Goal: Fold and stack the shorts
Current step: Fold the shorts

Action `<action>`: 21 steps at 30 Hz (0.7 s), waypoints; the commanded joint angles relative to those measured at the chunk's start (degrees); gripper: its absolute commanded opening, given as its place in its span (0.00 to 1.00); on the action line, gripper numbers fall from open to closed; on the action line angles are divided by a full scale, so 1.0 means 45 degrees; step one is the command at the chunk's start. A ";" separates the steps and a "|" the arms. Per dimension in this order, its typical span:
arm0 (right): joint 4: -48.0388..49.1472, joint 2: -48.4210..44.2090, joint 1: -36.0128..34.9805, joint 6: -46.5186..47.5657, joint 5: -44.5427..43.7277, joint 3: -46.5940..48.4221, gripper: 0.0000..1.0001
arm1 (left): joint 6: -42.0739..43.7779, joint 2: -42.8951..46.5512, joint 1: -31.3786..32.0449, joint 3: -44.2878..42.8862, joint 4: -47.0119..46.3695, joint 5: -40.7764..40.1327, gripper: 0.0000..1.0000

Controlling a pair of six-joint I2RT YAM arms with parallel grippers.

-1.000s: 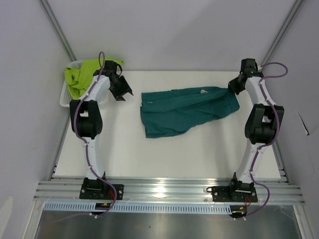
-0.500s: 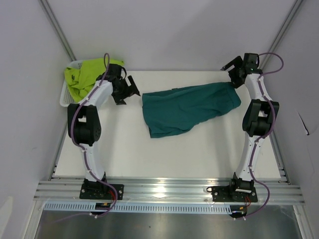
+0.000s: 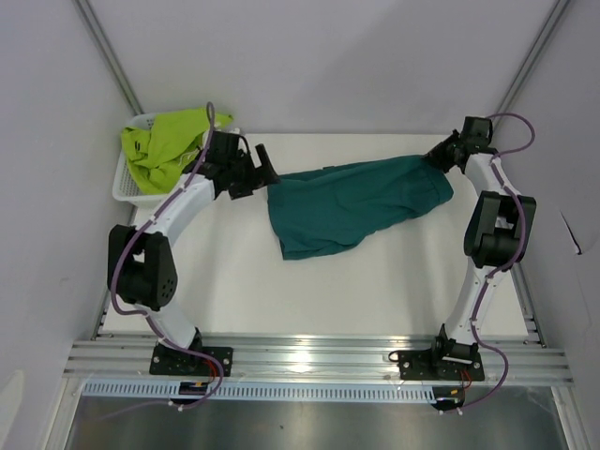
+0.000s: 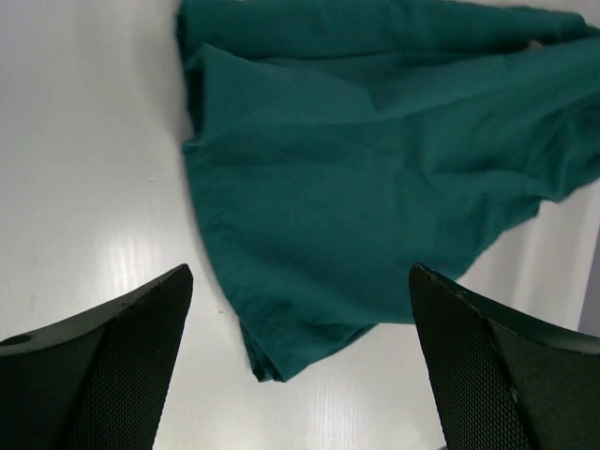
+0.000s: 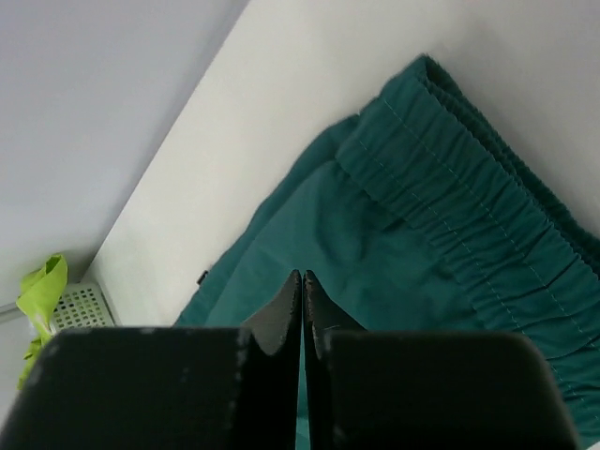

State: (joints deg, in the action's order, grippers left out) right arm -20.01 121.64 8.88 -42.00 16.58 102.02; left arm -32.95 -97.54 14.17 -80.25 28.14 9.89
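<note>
The dark teal shorts (image 3: 356, 202) lie spread across the back middle of the table, with the leg end toward the front left. My right gripper (image 3: 439, 156) is shut and empty above their right waistband corner. In the right wrist view its fingers (image 5: 302, 277) are pressed together, with teal fabric (image 5: 422, 244) beyond. My left gripper (image 3: 262, 169) is open and empty just above the shorts' left edge. The left wrist view (image 4: 300, 281) shows the teal cloth (image 4: 375, 169) between its fingers. The lime shorts (image 3: 164, 141) lie heaped in the basket.
The white mesh basket (image 3: 125, 183) stands at the back left corner, beside the left arm. It also shows in the right wrist view (image 5: 84, 305). Grey walls close in the back and both sides. A metal rail runs along the near edge.
My left arm rose and edged right to the shorts' left edge. My right gripper rose, then came back down at the waistband corner. The shorts shifted slightly.
</note>
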 commanded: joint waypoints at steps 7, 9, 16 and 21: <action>0.2823 0.0428 0.0135 -0.0802 0.1374 -0.0874 0.00 | 0.0096 -0.1507 0.1166 -0.0643 -0.2070 0.1669 0.83; 0.3682 0.0779 0.0154 -0.1153 0.1568 -0.0757 0.00 | -0.0041 -0.2131 0.1206 -0.1111 -0.2365 0.1941 0.78; 0.5168 0.2866 0.0154 -0.2306 0.1395 0.0004 0.00 | -0.0724 -0.4923 0.1128 -0.3782 -0.2738 0.2450 0.69; 0.6008 0.3787 0.0194 -0.3341 0.1452 -0.0015 0.00 | -0.1485 -0.6331 0.0640 -0.4160 -0.3438 0.2802 0.66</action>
State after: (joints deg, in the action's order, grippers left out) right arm 2.28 136.75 9.23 -53.25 22.68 99.94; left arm -36.62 -124.09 18.81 -96.82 15.73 20.27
